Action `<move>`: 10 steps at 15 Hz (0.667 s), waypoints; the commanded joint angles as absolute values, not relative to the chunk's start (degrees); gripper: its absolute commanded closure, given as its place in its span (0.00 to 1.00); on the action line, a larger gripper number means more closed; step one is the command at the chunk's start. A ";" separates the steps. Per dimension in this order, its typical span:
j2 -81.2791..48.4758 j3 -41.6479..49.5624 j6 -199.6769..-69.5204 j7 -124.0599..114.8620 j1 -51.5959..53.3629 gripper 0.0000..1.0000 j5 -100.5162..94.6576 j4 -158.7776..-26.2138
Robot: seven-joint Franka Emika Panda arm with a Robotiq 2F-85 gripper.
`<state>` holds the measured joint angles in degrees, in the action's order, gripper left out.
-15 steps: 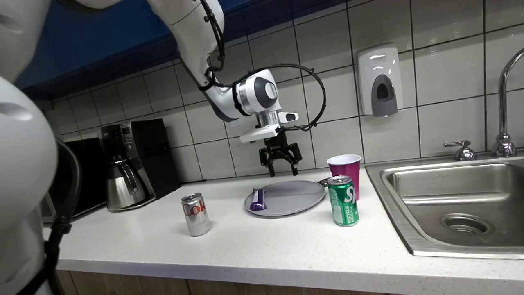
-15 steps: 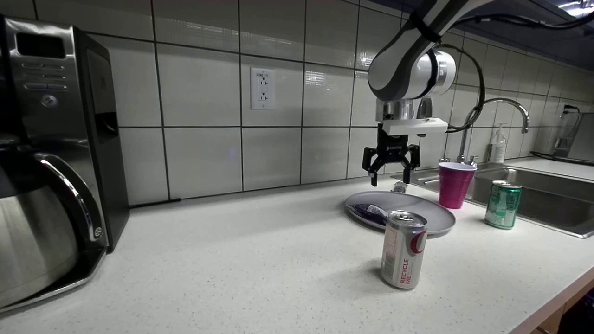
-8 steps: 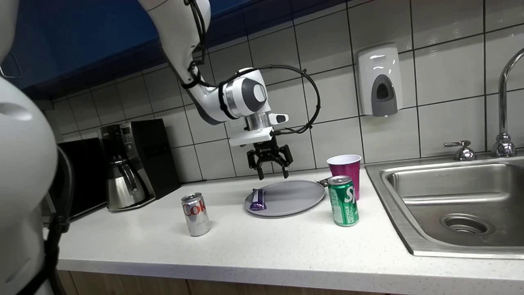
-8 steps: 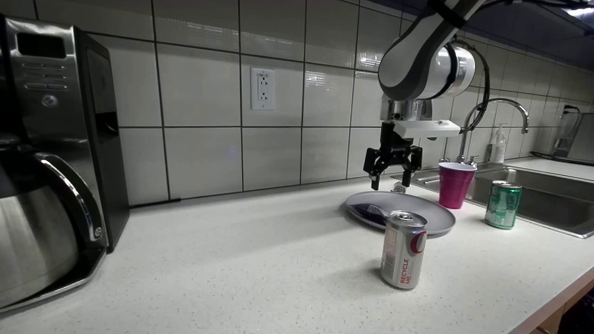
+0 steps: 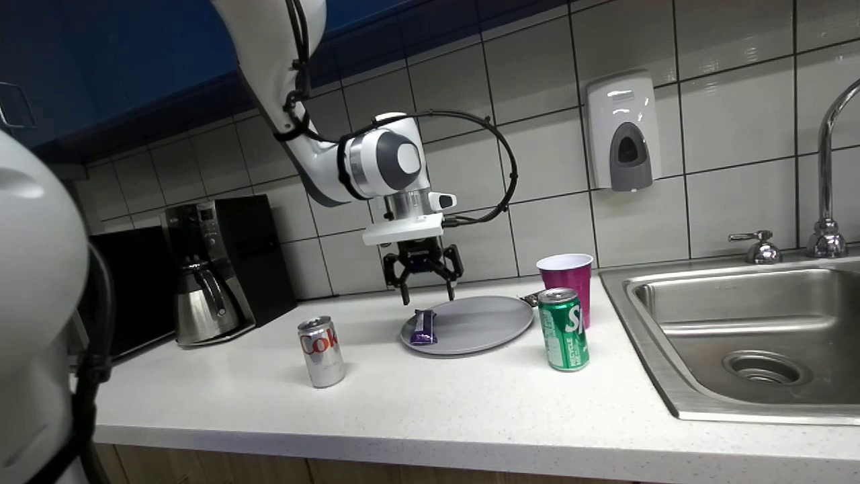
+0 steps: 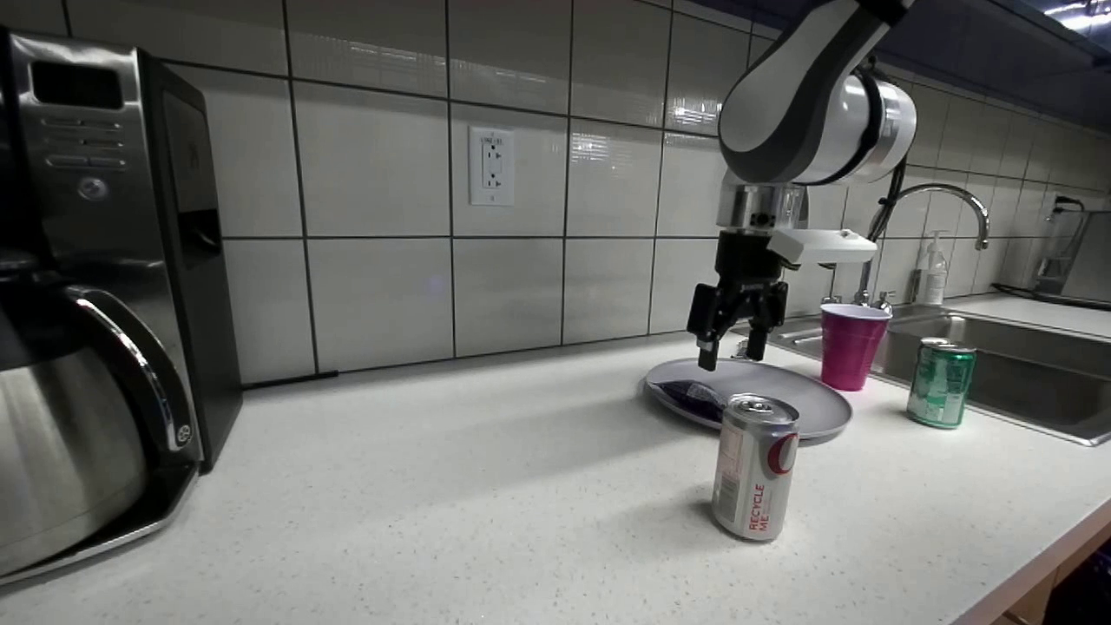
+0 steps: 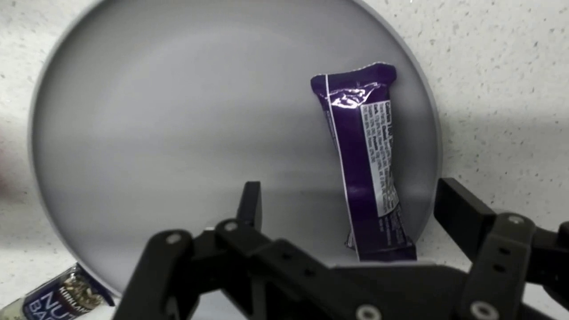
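A silver soda can (image 5: pixel 322 353) stands upright on the white counter (image 5: pixel 470 407), well apart from a green can (image 5: pixel 563 336) and a pink cup (image 6: pixel 853 349), which I see near each other beside the steel sink (image 5: pixel 655 349). A chrome faucet (image 5: pixel 825 175) rises at the sink's back edge. A soap dispenser (image 5: pixel 623 131) near the sink and a power outlet (image 6: pixel 492 167) near a coffee maker are fixed to the tiled wall (image 6: pixel 373 165).

Purple wrapped bar (image 7: pixel 370 164) is laid on grey plate (image 7: pixel 178 111), well off-center, with one end set close to the rim (image 7: pixel 437 133). White nutrition panel (image 7: pixel 380 155) is turned up; its fine print is only partly readable. Wrapper (image 7: pixel 357 178) is creased, glossy at the crimped end. In wrist view, bar's length is slanted slightly off vertical.
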<state>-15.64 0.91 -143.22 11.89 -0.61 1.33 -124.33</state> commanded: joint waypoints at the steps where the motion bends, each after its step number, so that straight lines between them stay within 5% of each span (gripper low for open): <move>1: -12.73 -1.64 -142.70 20.68 -3.55 0.00 4.44 -127.55; 10: -13.95 -1.68 -141.03 27.85 -4.55 0.00 4.22 -126.68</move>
